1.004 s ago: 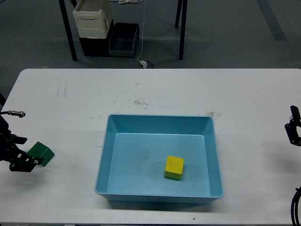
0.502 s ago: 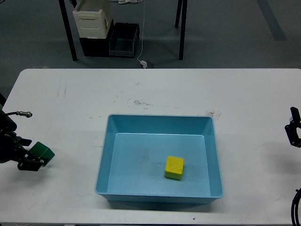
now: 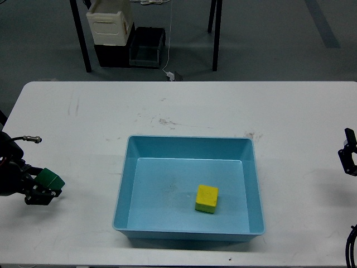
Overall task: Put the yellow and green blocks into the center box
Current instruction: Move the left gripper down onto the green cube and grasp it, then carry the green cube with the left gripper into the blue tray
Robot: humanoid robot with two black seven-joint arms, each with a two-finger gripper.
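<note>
The yellow block [image 3: 207, 199] lies inside the blue box [image 3: 127, 167], right of its middle. The green block [image 3: 51, 178] sits on the white table, left of the box. My left gripper [image 3: 40, 187] is at the green block, with one dark finger [image 3: 39, 197] in front of it and the other behind, so the jaws stand open around the block. My right gripper [image 3: 348, 153] is at the right edge of the view, away from the box and empty. Its fingers are too small and dark to tell apart.
The white table [image 3: 189, 106] runs across the view, and the blue box stands at its centre front. Beyond the far edge are black table legs [image 3: 81, 39], a cream container [image 3: 110, 25] and dark bins [image 3: 146, 47] on the floor.
My left gripper has moved right and closed in around the green block, covering more of it. The block has barely shifted. The right arm and the yellow block have not moved.
</note>
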